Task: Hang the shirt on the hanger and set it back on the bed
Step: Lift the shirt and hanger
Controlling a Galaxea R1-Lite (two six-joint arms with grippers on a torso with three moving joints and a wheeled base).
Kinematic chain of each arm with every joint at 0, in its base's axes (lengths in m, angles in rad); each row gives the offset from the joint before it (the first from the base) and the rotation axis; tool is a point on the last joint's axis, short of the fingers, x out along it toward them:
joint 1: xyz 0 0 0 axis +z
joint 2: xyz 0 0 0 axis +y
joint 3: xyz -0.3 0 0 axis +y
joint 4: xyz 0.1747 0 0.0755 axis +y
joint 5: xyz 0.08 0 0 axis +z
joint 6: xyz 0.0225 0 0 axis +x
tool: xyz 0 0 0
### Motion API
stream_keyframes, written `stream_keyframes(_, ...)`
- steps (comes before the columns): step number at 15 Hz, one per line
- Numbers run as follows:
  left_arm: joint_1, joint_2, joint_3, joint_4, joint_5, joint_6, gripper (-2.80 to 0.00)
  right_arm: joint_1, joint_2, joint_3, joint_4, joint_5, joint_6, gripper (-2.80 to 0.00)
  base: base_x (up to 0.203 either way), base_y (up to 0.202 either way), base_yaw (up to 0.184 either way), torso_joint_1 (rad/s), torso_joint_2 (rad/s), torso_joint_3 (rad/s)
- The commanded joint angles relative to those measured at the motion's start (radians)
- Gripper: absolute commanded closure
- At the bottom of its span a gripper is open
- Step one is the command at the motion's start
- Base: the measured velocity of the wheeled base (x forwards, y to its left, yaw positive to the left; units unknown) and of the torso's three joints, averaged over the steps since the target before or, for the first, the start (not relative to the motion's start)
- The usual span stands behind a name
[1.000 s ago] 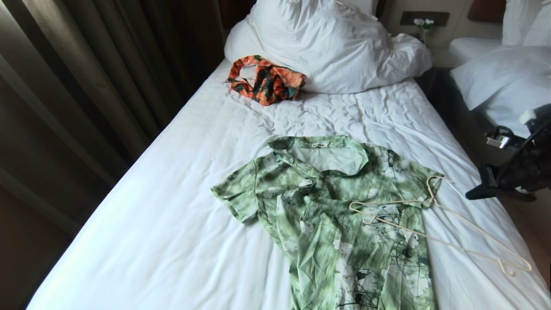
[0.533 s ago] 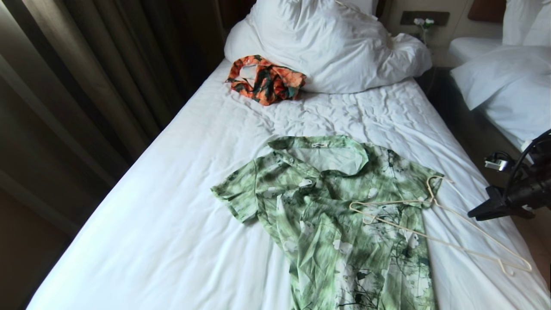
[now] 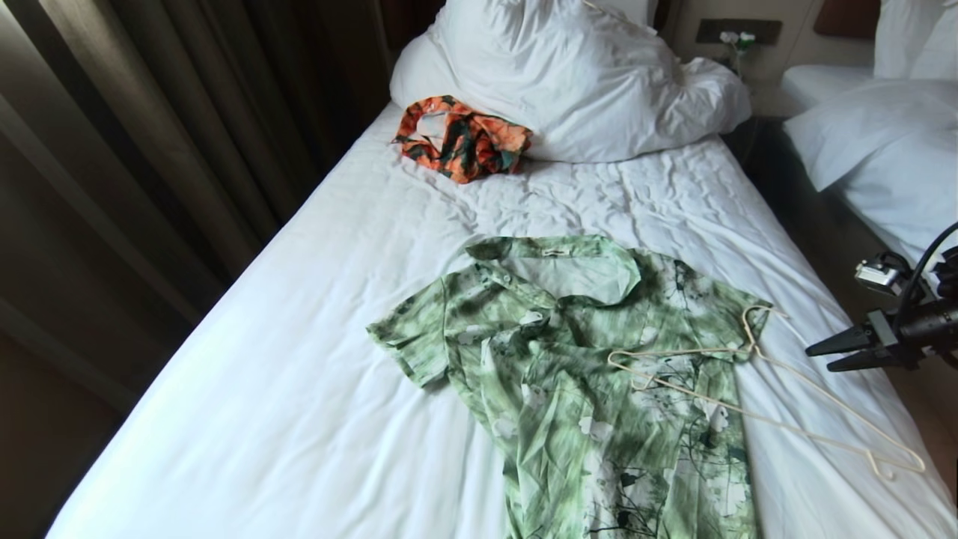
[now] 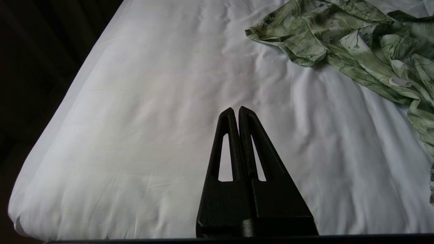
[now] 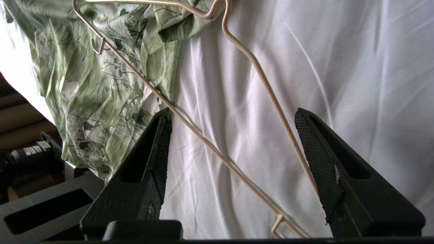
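Your right gripper (image 5: 234, 115) hangs with its jaws spread wide and empty above the thin cream-white wire hanger (image 5: 203, 142), whose two rods converge in the gap between the jaws. The hanger lies partly on the green-and-white leafy print shirt (image 3: 591, 374), partly on the bed's wrinkled white sheet (image 3: 299, 359). Descend squarely so one rod sits between the fingertips, clear of the cloth. Your left gripper (image 4: 239, 110) rests fully closed, holding nothing, over bare sheet.
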Motion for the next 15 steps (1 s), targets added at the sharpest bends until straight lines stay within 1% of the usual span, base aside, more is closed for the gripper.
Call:
stream_keyframes(1,0.000,0.000,0.000,0.000,0.000,-0.001,0.00,-0.010,0.049,-0.006,0.025,0.021,-0.108,-2.80,0.000,0.000,0.000,0.000,0.00,0.000)
stream_keyframes(3,0.000,0.000,0.001,0.000,0.000,0.000,0.00,-0.013,0.097,-0.010,0.069,0.030,-0.197,-2.80,0.000,0.000,0.000,0.000,0.00,0.000)
stream_keyframes(5,0.000,0.000,0.001,0.000,0.000,0.000,0.00,-0.013,0.152,-0.005,0.084,0.036,-0.322,-2.80,0.000,0.000,0.000,0.000,0.00,0.000)
stream_keyframes(6,0.000,0.000,0.000,0.000,0.000,0.000,0.00,-0.009,0.168,-0.009,0.096,0.043,-0.358,-2.80,0.000,0.000,0.000,0.000,0.00,0.000)
stream_keyframes(8,0.000,0.000,0.000,0.000,0.000,-0.001,0.00,0.007,0.185,-0.010,0.094,0.062,-0.389,-2.80,0.000,0.000,0.000,0.000,0.00,0.000)
stream_keyframes(12,0.000,0.000,0.000,0.001,0.000,0.000,0.00,0.044,0.205,-0.011,0.090,0.141,-0.395,-2.80,0.000,0.000,0.000,0.000,0.00,0.000)
stream_keyframes(15,0.000,0.000,0.000,0.000,0.000,-0.001,0.00,0.074,0.208,-0.004,0.092,0.149,-0.393,-2.80,0.000,0.000,0.000,0.000,0.00,0.000)
